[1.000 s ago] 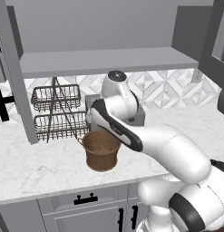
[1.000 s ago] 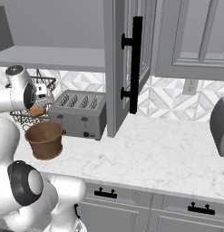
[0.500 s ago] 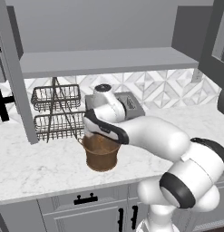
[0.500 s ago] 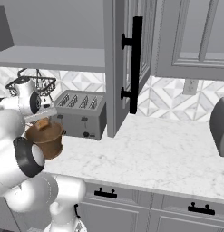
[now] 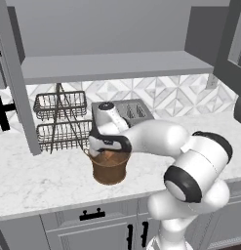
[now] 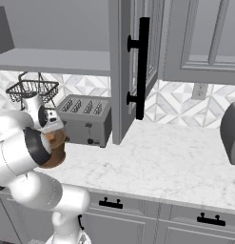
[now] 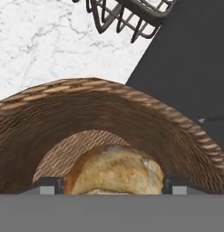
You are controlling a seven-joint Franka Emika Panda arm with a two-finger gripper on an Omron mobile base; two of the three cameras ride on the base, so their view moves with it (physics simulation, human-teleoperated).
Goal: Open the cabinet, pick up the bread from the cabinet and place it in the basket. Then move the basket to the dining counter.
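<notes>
Arm folded low over the marble worktop (image 5: pixel 24 180), wrist bent down so that the gripper (image 5: pixel 108 152) sits at the mouth of the basket (image 5: pixel 110 168). From the right side, the basket (image 6: pixel 56 151) is half hidden behind the forearm.

Basket stands upright on the worktop, just in front of the two-tier wire rack (image 5: pixel 61 122) and left-front of the toaster (image 5: pixel 123 111). Not touching either as far as can be seen.

Hand camera looks straight down into the woven wall (image 7: pixel 109 118). The bread (image 7: pixel 114 174) is held at the basket's mouth, between the two finger tips (image 7: pixel 50 185). Jaws stand wide apart, one tip either side of the loaf. The pads touch the crust. Bread looks to hang rather than rest on the weave.

The cabinet (image 5: pixel 112 66) is open: the left door (image 5: pixel 14 83) swung out edge-on, the right door (image 6: pixel 133 71) likewise, with its long black bar handle (image 6: pixel 142 66) facing the room. Grey shelf (image 5: pixel 117 63) inside is bare where visible.

Base cabinets with short black handles (image 5: pixel 92 214) run under the worktop. A dark rounded appliance (image 6: pixel 230 133) sits at the far right of the worktop, cropped.
</notes>
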